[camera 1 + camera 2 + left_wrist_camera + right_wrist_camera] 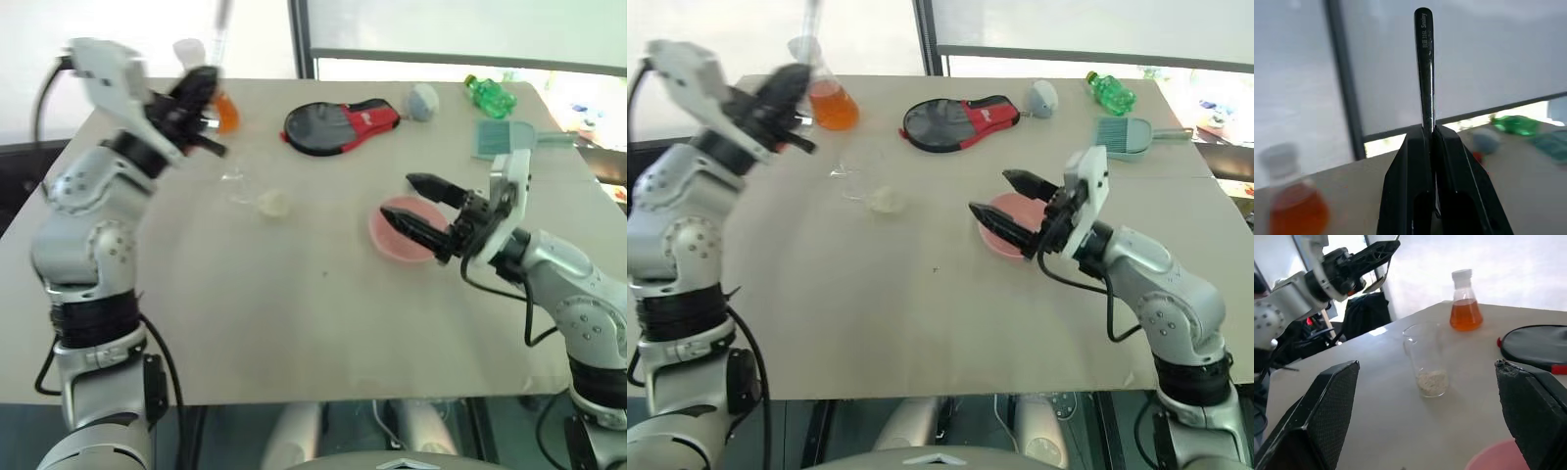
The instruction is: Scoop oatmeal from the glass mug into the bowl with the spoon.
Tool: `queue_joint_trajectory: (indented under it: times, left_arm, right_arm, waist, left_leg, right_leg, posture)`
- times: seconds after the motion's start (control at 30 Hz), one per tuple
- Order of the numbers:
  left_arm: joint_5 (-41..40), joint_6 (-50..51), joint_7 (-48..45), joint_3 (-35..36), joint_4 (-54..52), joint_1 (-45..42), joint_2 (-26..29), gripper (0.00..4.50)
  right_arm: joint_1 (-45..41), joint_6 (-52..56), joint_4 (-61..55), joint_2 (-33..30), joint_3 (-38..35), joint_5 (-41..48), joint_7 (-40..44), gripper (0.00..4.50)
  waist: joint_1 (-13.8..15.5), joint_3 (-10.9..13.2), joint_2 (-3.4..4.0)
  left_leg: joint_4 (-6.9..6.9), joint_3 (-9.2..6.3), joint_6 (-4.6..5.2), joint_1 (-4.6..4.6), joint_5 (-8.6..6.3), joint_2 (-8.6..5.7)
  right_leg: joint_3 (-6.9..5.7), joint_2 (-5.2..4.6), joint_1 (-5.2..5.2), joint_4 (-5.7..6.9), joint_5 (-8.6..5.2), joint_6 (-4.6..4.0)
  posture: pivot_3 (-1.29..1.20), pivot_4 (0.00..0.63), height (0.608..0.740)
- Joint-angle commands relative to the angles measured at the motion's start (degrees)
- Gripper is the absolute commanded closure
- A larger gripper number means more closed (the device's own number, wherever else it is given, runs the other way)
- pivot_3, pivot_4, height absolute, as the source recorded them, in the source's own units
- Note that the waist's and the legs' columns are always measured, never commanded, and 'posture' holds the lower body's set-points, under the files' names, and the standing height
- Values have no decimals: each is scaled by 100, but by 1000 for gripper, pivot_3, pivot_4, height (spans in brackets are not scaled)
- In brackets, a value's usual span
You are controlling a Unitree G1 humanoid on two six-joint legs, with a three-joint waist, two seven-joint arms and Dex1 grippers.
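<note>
Silver spoon (1424,68) clamped upright between the closed fingers of the left gripper (201,93), raised near the orange flask (831,101). Right gripper (1004,206) spread wide, nothing held, hovering over pink bowl (1001,213). Glass mug (1426,360) on table (294,304), oatmeal (1432,381) at its bottom, between both arms

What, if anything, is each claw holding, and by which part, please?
The left claw is shut on the spoon's handle; the handle's end sticks out past its fingertips. The right claw is open, holding nothing.
</note>
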Motion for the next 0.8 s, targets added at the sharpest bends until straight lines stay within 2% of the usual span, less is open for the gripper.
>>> queue_joint_trajectory:
  times: [0.03, 0.13, 0.27, 0.47, 0.57, 0.6, 0.63, 0.67, 0.7, 0.8]
  left_arm:
    - [362, -176, -477, -825, -848, 493, 120, 4450]
    - [773, -591, -641, -1406, -1058, 823, -51, 4450]
    - [1047, -950, -706, -1588, -881, 921, -280, 4450]
    - [1188, -1310, -1206, -1700, -795, 1151, -278, 4450]
    - [1393, -1471, -1292, -1712, -662, 1227, -240, 4500]
    - [1425, -1510, -1358, -1714, -627, 1231, -220, 4500]
    - [1450, -1550, -1413, -1715, -591, 1227, -214, 4500]
    - [1460, -1579, -1468, -1713, -557, 1230, -215, 4500]
    - [1474, -1602, -1484, -1702, -525, 1237, -224, 4500]
    - [1461, -1603, -1481, -1657, -461, 1250, -303, 4500]
  right_arm:
    - [-514, 318, 56, 136, -299, 492, -563, 0]
    - [-801, 583, 134, 442, -177, 640, -1170, 0]
    - [-841, 825, 126, 980, -225, 1210, -1979, 0]
    - [-921, 1078, 123, 993, -295, 1716, -2332, 0]
    - [-873, 1148, 82, 893, -306, 1902, -2365, 775]
    - [-814, 1201, 43, 799, -285, 1953, -2330, 1206]
    - [-776, 1234, 21, 728, -264, 1988, -2304, 1934]
    - [-762, 1236, 21, 694, -255, 2004, -2310, 2305]
    - [-747, 1222, 27, 701, -271, 2058, -2361, 2408]
    - [-748, 1208, 29, 638, -257, 2083, -2361, 3602]
  waist:
    - [-84, 5, 13]
    - [-156, 6, 16]
    - [-139, 9, 20]
    - [-139, 9, 21]
    - [-139, 9, 21]
    - [-140, 9, 22]
    - [-139, 9, 22]
    - [-139, 9, 22]
    - [-139, 9, 22]
    - [-143, 10, 22]
  left_leg:
    - [-11, 16, 0, 12, 0, 0]
    - [-29, 34, 2, 29, 0, 3]
    - [-30, 27, 18, 26, -9, 32]
    - [-26, 40, 19, 24, -10, 24]
    - [-26, 37, 20, 24, -10, 26]
    - [-27, 38, 20, 25, -10, 26]
    - [-27, 38, 22, 24, -11, 26]
    - [-26, 38, 22, 24, -11, 26]
    - [-26, 38, 22, 24, -11, 26]
    - [-26, 38, 23, 25, -11, 26]
  right_leg:
    - [17, 4, 1, 0, 0, 0]
    - [39, 20, -1, 2, 0, 0]
    - [38, 43, -8, 10, 0, -1]
    - [51, 34, -8, 4, 0, 0]
    - [48, 37, -8, 5, 0, -1]
    - [48, 38, -8, 5, 0, -1]
    - [48, 38, -8, 6, 0, 0]
    - [48, 38, -8, 6, 0, 0]
    - [48, 38, -8, 6, 0, 0]
    - [49, 38, -8, 6, 0, 0]
  posture:
    - [0, 150, 740]
    - [0, 150, 740]
    - [0, 150, 740]
    - [0, 150, 740]
    - [0, 150, 740]
    - [0, 150, 740]
    - [0, 150, 740]
    - [0, 150, 740]
    - [0, 150, 740]
    - [0, 150, 740]
